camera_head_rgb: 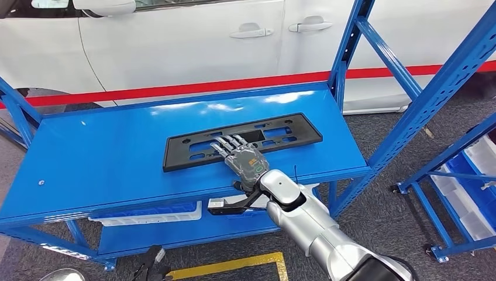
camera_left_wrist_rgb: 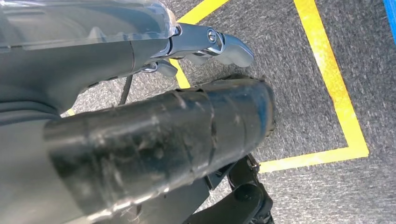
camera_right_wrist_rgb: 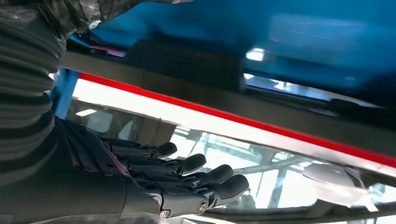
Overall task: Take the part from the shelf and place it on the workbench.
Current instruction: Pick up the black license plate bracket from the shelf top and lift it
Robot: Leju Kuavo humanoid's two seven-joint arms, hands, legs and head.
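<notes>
1. One part (camera_head_rgb: 241, 140), a flat black plate-like frame with cut-outs, is lying flat on the blue shelf (camera_head_rgb: 105, 158), about midway between its front and back edges, so it is sitting within easy reach.
2. One right hand (camera_head_rgb: 243, 157) is reaching over that front edge with fingers stretched out and apart, holding nothing; the fingertips are lying over the middle of the part, though I cannot tell whether they are pressing on it.
3. That low, flat pose is, I judge, suiting a thin piece with nothing tall to wrap around: the fingers are having to get at an edge or a cut-out before it can be lifted.
4. One left hand (camera_left_wrist_rgb: 205, 44) is hanging down over the grey floor (camera_left_wrist_rgb: 303, 102) with its yellow tape lines (camera_left_wrist_rgb: 331, 74); it is holding nothing, and I cannot tell how wide its fingers are standing.
5. Two blue racks are standing here: the one bearing the part and a second (camera_head_rgb: 444, 146) to the right.
6. One white car (camera_head_rgb: 175, 41) is parked behind the shelf.
7. Nothing is lifted yet, so the pickup appears to be just starting; the workbench placing is not yet done.
</notes>
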